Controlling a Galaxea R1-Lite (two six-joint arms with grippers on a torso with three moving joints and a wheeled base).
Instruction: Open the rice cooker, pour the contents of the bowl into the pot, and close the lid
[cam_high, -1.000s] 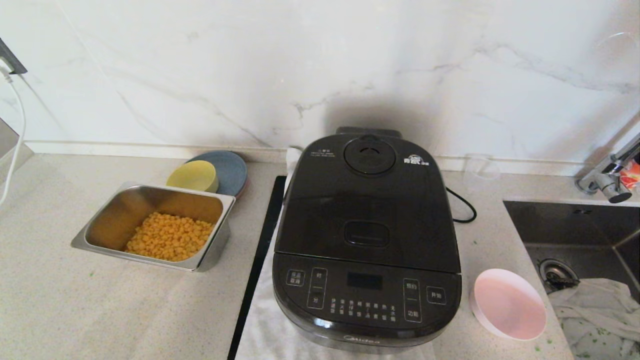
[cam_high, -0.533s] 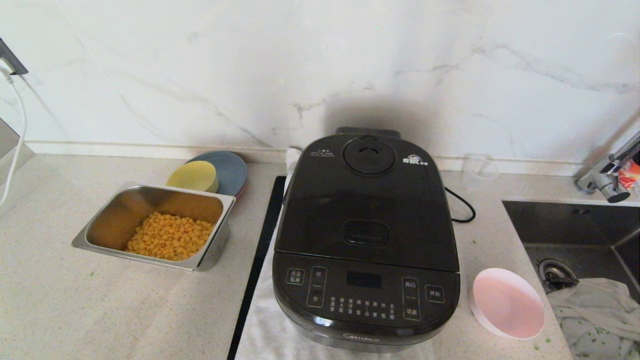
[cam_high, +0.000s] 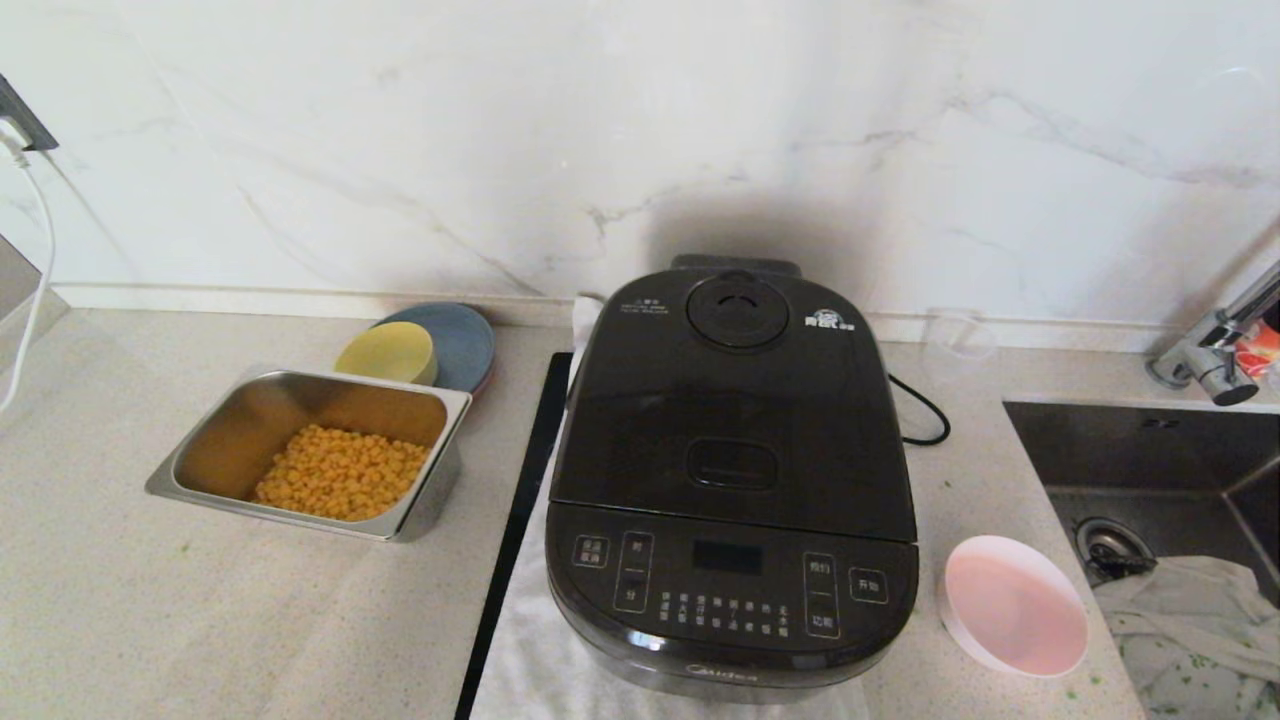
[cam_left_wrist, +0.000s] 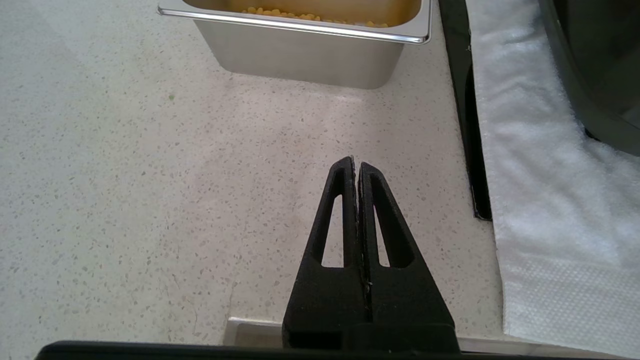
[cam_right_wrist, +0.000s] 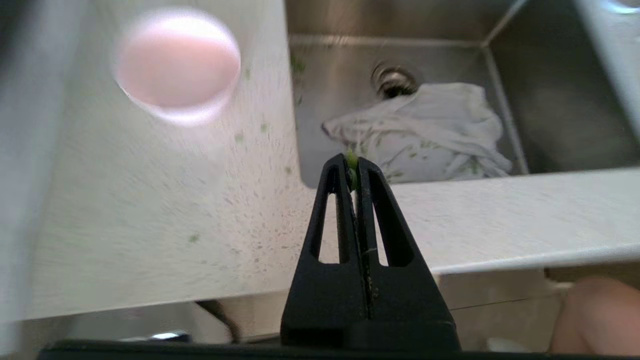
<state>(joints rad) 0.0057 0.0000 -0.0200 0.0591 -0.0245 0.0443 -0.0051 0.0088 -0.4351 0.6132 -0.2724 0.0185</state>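
Head camera high; wrist cameras low, forward-facing.

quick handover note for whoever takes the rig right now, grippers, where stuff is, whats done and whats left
Left gripper: shut, empty, low over the counter near the steel tray of corn.
Right gripper: shut, a green fleck stuck at its tips, by the counter edge in front of the sink.
Rice cooker: on a white towel, lid closed.
Bowl: on the counter at the cooker's right, empty, pink inside showing.
Green bits lie scattered on the counter and on the cloth in the sink.
Done: by the look of it, all steps. Pot unseen; nothing plainly left.
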